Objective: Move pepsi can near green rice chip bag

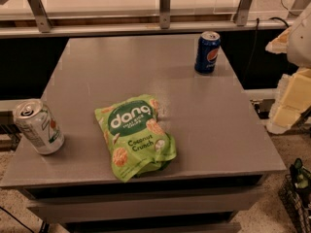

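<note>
Pepsi can (pixel 207 52) stands upright and untouched at one o'clock on the table (pixel 209 125), well apart from the green rice chip bag (pixel 135 136) lying flat towards six (what either holds is unseen). The gripper (pixel 293 98), seemingly that pale shape off the edge at three o'clock, waits clear; parted or closed, I cannot tell.

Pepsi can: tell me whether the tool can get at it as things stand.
Probably yes. The pepsi can stands upright, alone near the far right corner of the table; the tool hangs beyond its right edge, with nothing visible between them. The green rice chip bag lies nearer the front.
</note>
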`<state>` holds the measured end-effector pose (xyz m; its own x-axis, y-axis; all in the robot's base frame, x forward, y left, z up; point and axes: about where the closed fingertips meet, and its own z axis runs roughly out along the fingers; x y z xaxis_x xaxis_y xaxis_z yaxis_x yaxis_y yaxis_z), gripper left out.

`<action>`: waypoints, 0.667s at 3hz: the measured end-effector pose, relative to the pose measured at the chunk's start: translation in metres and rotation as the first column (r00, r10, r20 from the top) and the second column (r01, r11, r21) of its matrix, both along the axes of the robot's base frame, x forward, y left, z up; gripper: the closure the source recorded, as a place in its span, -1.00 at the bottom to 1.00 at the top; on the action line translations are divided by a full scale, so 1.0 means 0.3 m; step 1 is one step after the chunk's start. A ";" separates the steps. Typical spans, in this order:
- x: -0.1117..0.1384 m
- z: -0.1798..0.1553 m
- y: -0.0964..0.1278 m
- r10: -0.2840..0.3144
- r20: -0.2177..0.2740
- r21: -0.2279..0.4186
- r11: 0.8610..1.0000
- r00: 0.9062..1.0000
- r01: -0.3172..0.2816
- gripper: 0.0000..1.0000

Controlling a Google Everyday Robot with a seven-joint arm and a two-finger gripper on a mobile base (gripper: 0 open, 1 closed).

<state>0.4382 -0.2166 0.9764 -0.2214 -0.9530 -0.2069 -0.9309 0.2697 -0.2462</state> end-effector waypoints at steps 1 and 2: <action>0.000 0.000 0.000 0.000 0.000 0.000 1.000 1.000 0.000 -1.00; 0.059 0.015 -0.022 -0.031 0.024 0.031 0.999 0.999 0.031 -1.00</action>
